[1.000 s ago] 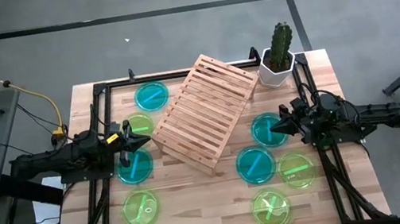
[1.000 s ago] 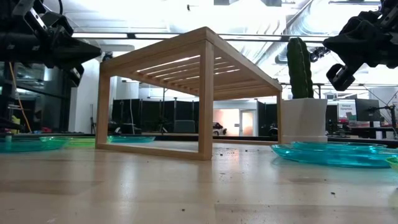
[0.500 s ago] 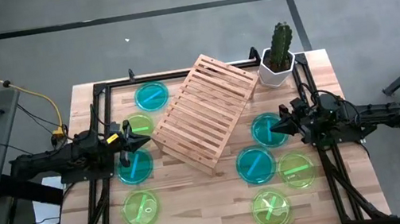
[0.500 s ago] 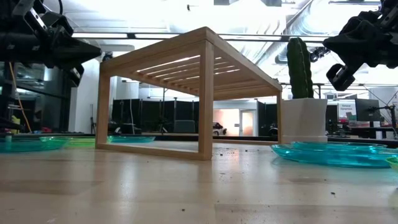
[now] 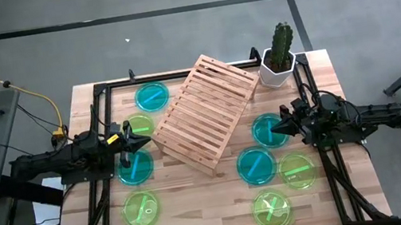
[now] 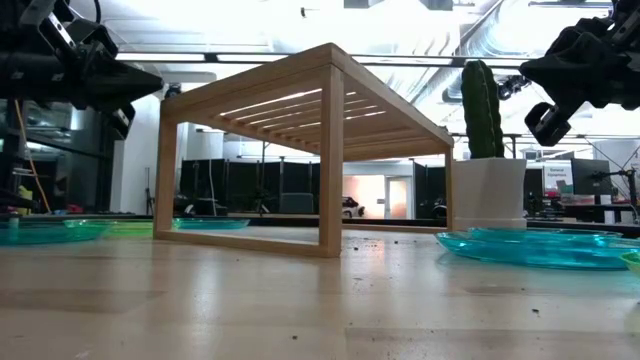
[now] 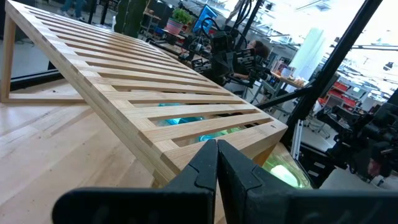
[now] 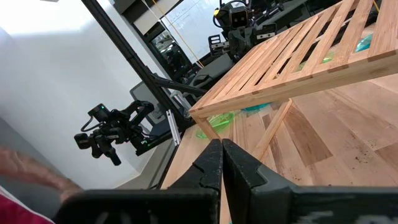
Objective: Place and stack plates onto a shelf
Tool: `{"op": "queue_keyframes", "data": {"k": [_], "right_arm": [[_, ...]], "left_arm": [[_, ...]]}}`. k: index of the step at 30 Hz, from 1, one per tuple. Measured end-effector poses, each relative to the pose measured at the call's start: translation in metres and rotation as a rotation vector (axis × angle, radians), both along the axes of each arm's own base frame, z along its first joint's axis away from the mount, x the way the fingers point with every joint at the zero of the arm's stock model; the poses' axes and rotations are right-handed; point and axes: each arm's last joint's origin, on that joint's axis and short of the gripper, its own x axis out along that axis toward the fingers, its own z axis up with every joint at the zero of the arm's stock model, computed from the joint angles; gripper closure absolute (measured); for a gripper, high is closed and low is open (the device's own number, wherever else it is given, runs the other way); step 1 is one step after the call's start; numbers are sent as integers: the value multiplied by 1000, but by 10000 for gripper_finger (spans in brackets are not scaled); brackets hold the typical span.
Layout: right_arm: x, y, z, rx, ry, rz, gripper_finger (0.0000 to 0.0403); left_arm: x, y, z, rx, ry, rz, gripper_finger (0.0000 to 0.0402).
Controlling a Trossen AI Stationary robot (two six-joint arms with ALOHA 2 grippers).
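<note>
We count eight plates on the table, four teal-blue and four lime-green, all lying flat on the wood and none on the shelf [image 5: 206,114]. To the left of the shelf sit four: a teal plate [image 5: 152,97] near the far edge, a green plate [image 5: 139,127] just beside the shelf's corner, a second teal plate [image 5: 136,166] touching the green one's near side, and a green plate [image 5: 141,210] nearer the front. To the right sit four more: a teal plate [image 5: 269,130], another teal plate [image 5: 256,165] overlapping it, a green plate [image 5: 298,170] and a front green plate [image 5: 271,209].

The one shelf stands empty, angled across the middle of the table, with one potted cactus [image 5: 279,56] beyond its far right corner.

Our left gripper [image 5: 140,137] hovers over the left green plate, fingers pressed together and holding nothing. Our right gripper [image 5: 277,128] hovers over the right teal plate, fingers likewise clenched and empty.
</note>
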Motion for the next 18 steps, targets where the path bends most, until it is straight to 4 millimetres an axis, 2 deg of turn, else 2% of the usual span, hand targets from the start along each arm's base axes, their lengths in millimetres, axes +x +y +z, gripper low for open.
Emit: {"op": "queue_keyframes", "data": {"k": [6,10,16,18], "right_arm": [[0,-2,0,-11,1,-70,402],[0,-6,2,77,-12,-196,402],[-4,-15,17,463,-218,-481,402],[-6,-18,21,507,-285,-572,402]], "left_arm": [[0,0,0,0,0,0,401],[0,0,0,0,1,0,401],[0,0,0,0,0,0,401],[0,0,0,0,0,1,401]]}}
